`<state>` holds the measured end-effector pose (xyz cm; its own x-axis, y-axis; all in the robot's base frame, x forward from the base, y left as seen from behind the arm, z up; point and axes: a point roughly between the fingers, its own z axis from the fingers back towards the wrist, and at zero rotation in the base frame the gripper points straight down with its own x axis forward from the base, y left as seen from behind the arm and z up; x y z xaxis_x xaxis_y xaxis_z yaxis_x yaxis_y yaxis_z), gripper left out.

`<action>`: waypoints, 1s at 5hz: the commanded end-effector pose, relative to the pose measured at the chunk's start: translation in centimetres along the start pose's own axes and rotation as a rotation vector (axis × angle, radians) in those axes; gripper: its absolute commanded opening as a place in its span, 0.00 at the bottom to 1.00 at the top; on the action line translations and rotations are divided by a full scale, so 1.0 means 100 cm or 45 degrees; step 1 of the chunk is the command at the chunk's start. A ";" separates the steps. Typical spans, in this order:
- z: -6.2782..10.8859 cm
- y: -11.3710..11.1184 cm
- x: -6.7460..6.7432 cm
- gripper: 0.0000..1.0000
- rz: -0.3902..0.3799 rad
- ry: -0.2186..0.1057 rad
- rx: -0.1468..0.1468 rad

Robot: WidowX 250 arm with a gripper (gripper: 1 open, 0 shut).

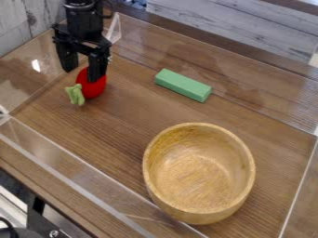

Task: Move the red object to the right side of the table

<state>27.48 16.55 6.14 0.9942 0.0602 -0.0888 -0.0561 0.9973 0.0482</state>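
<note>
The red object (91, 85), a small strawberry-like toy with a green leafy end (76, 94), lies on the left part of the dark wood-grain table (137, 116). My black gripper (80, 66) points straight down over it with its two fingers open. The right finger (96, 63) covers the toy's upper part, and the left finger (63, 59) stands just left of it. The fingertips hang around the toy's top; I cannot tell whether they touch it.
A flat green rectangular block (183, 85) lies to the right of the toy. A round light wooden bowl (199, 172) stands at the front right. Clear acrylic walls (74, 172) edge the tabletop.
</note>
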 end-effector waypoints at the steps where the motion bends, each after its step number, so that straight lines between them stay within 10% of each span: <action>1: 0.017 0.015 0.013 1.00 0.068 -0.066 0.047; 5: 0.008 0.005 0.011 1.00 0.143 -0.028 0.055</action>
<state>28.24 16.79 4.88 0.9774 0.1758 -0.1171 -0.1679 0.9830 0.0745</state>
